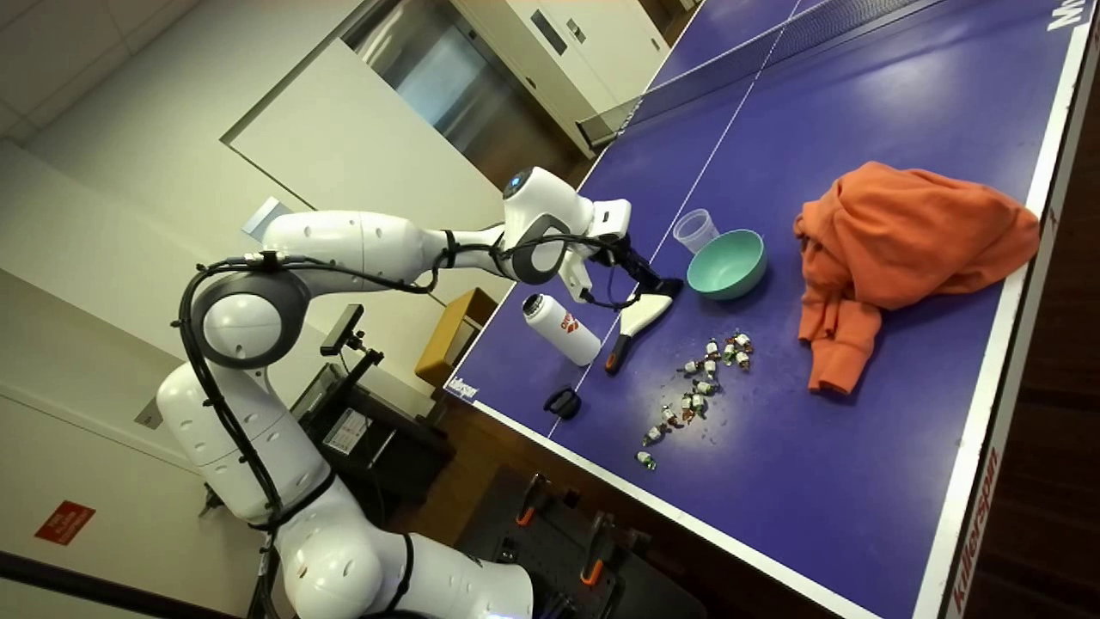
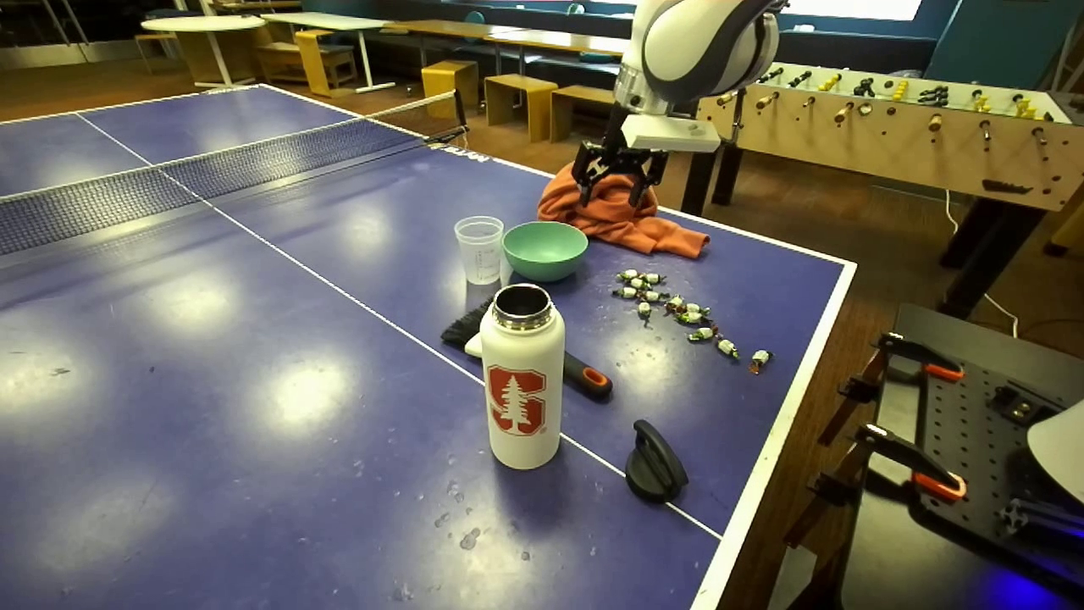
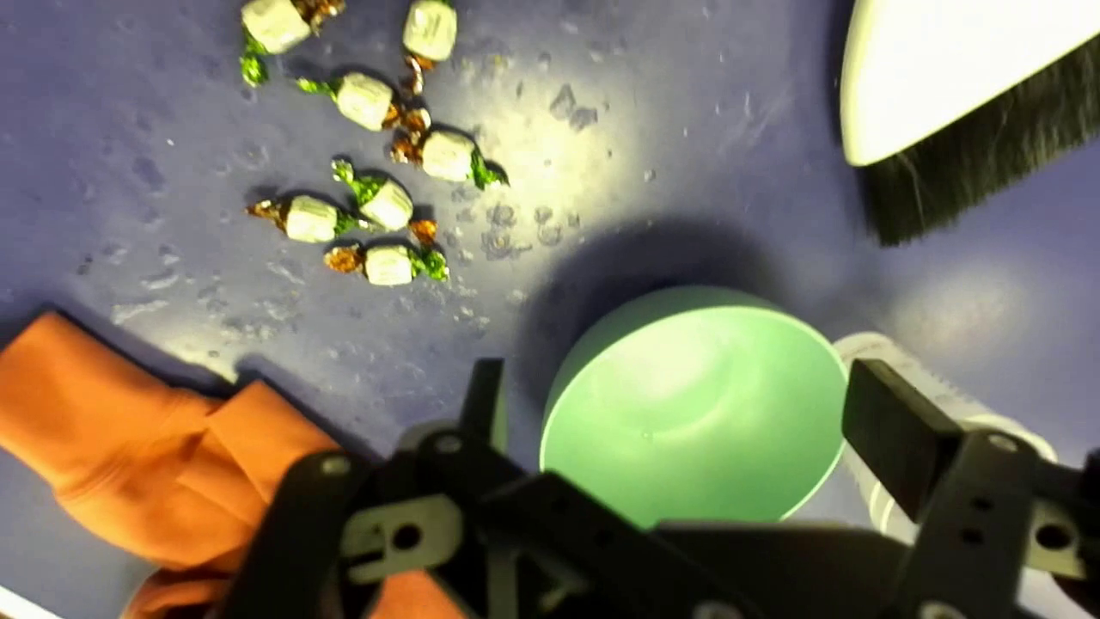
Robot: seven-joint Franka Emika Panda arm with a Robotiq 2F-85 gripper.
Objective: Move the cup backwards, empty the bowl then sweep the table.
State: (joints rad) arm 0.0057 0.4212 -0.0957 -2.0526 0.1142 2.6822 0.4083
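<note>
Dark blue and ruled with thin white lines, the table-tennis table [image 2: 373, 263] bore a small translucent plastic cup [image 2: 480, 252], standing upright just beside a round teal-green bowl [image 2: 544, 267]. Above the table hung the black two-fingered gripper [image 2: 610, 202], its fingers [image 3: 902, 434] spread wide, the bowl showing between them in the wrist view. Near the bowl lay a white-headed brush [image 1: 640, 316] with dark bristles, and scattered white-wrapped candies [image 3: 364, 101] with green and brown twists. Around these I saw a rumpled orange cloth [image 1: 911, 232], an upright white cylindrical bottle [image 2: 525, 398] and a black lid [image 2: 656, 470]
</note>
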